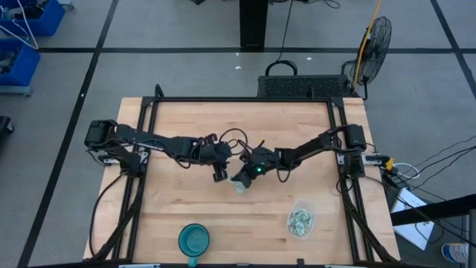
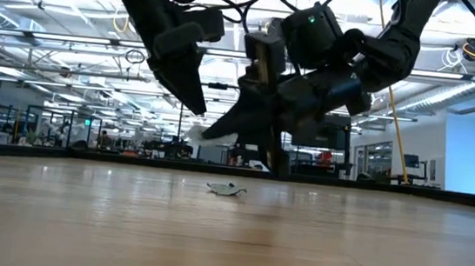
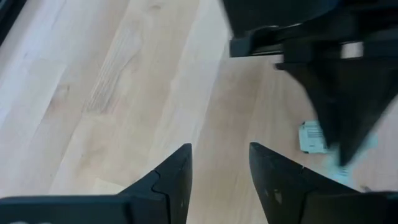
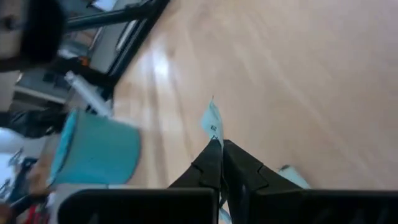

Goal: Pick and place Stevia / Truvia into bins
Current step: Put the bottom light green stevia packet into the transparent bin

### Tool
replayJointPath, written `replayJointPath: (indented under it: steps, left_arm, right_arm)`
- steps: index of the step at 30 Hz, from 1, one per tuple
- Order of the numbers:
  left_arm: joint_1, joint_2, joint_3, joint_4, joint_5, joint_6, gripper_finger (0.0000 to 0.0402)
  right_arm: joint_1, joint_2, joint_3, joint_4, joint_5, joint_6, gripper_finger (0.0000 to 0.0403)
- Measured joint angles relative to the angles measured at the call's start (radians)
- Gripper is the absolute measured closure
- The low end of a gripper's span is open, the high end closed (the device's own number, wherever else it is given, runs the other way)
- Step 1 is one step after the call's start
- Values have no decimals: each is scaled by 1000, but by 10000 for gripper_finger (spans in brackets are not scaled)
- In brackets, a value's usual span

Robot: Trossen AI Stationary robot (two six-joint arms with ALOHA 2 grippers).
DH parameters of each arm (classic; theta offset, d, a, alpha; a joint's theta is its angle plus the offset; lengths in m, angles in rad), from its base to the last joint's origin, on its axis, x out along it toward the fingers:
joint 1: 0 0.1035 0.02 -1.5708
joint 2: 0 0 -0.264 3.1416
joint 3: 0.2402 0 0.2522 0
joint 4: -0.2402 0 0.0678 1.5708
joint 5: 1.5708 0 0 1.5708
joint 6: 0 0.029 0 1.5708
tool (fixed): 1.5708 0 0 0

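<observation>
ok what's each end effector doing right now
left end effector: open, holding nothing.
right end effector: closed on a sachet.

Item count: two robot arms, left arm (image 1: 149,141) and right arm (image 1: 320,145). One teal bowl (image 1: 193,240). One clear tub (image 1: 301,220) holding several sachets, number not countable. One sachet (image 4: 212,121) in the right arm's jaws; one sachet (image 2: 226,189) on the surface (image 1: 245,216).
</observation>
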Motion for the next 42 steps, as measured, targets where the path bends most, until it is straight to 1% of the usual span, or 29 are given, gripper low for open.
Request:
replayJointPath:
  steps: [2,5,7,9,12,15,17,19,22,26,29,32,36,39,42]
  left_arm:
    - [8,0,0,0,0,-7,236]
    - [20,0,0,8,0,-19,236]
    - [27,0,0,18,1,-28,236]
    - [33,-1,1,26,1,-40,236]
    - [38,-1,1,38,1,-44,236]
    - [45,0,1,60,2,-43,236]
    - [48,0,1,76,2,-44,236]
    - [49,-1,1,78,2,-47,236]
    - [48,0,1,81,2,-48,236]
    - [50,0,1,94,4,-47,236]
    - [54,0,1,104,4,-55,236]
    - [57,0,1,116,5,-72,236]
    - [58,0,1,126,20,-72,236]
    - [58,0,1,127,20,-71,236]
    - [58,0,1,127,20,-72,236]
  right_arm:
    - [0,-18,0,-13,-23,-30,402]
    - [0,-70,0,-62,-74,-125,402]
    - [5,-131,0,-152,-111,-212,402]
    - [19,-208,0,-300,-134,-293,402]
    - [54,-343,0,-567,-125,-368,402]
    - [107,-466,1,-834,-37,-411,402]
    - [148,-533,0,-1013,51,-394,402]
    - [191,-589,0,-1147,113,-277,402]
    - [272,-648,0,-1276,131,-84,402]
    - [391,-670,0,-1331,155,14,403]
    - [450,-659,0,-1329,139,75,402]
    - [498,-642,0,-1337,125,96,400]
    - [524,-616,-11,-1327,127,95,396]
    - [526,-596,-42,-1308,126,144,395]
    - [526,-577,-76,-1278,124,138,390]
